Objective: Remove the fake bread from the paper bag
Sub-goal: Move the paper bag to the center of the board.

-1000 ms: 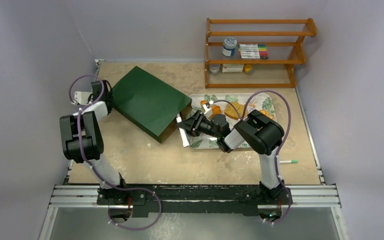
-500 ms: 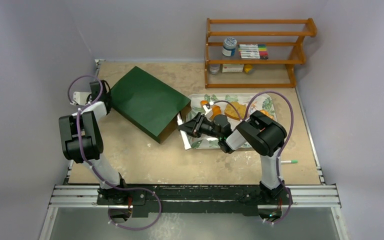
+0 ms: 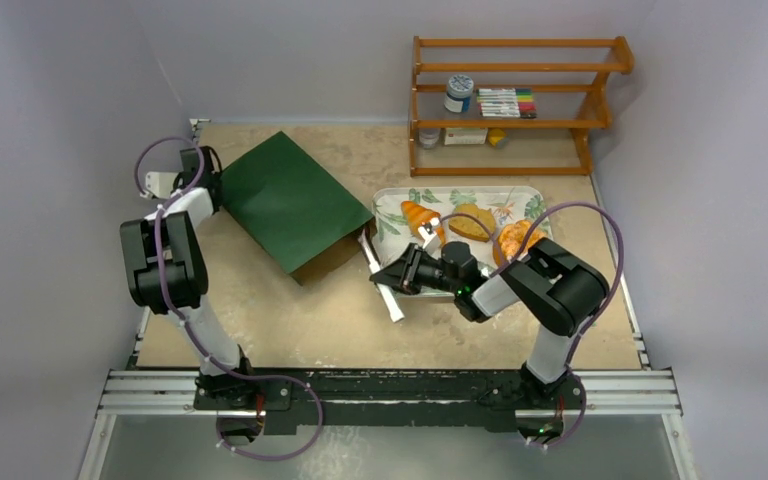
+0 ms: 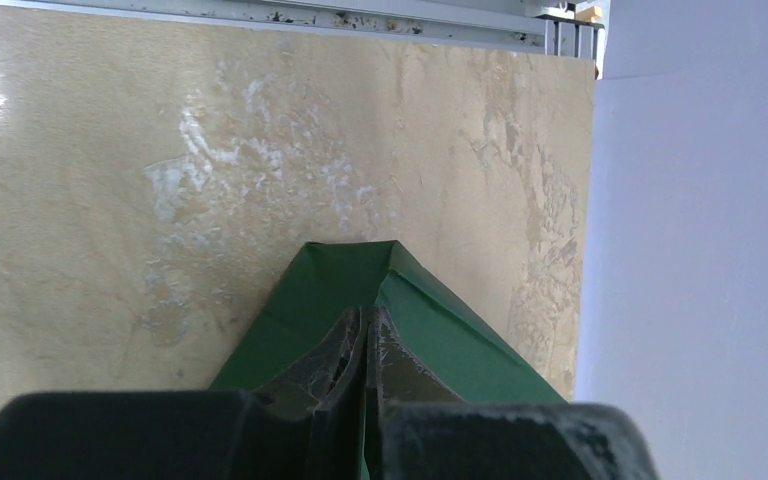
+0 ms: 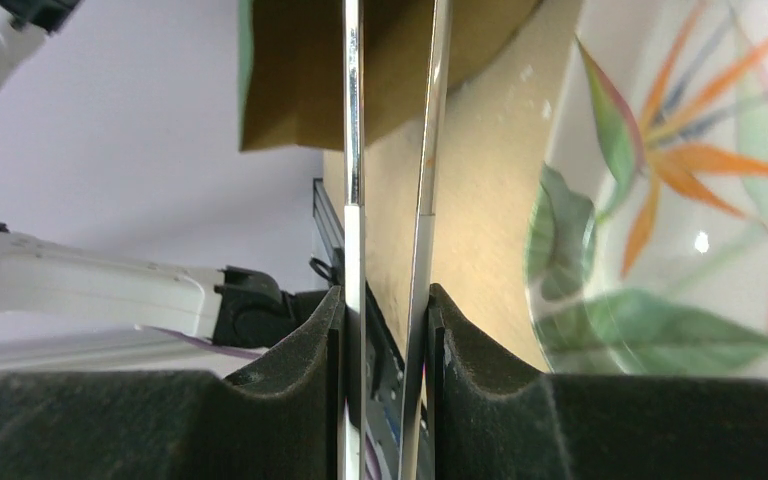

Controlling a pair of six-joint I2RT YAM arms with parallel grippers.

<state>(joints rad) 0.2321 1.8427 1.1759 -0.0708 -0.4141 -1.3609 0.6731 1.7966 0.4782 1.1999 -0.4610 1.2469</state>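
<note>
The dark green paper bag [image 3: 290, 205] lies on the table, its brown mouth facing the tray. My left gripper [image 3: 203, 182] is shut on its far left corner; the left wrist view shows the fingertips [image 4: 368, 322] pinching a green fold [image 4: 430, 320]. My right gripper [image 3: 407, 275] is shut on metal tongs [image 3: 380, 280], whose tips point toward the bag mouth. Both blades [image 5: 352, 150] run between my fingers [image 5: 385, 300]. An orange croissant [image 3: 420, 216], a tan piece [image 3: 472, 222] and an orange pastry [image 3: 513, 238] lie on the tray. The bag's inside is hidden.
The floral tray [image 3: 460, 190] sits right of the bag and also shows in the right wrist view [image 5: 680, 200]. A wooden shelf [image 3: 515, 100] with a jar and markers stands at the back. A green pen [image 3: 578, 324] lies near the right edge.
My right arm has pulled back toward the near side with the tongs, uncovering the bread on the tray. The bag has shifted slightly left with my left gripper.
</note>
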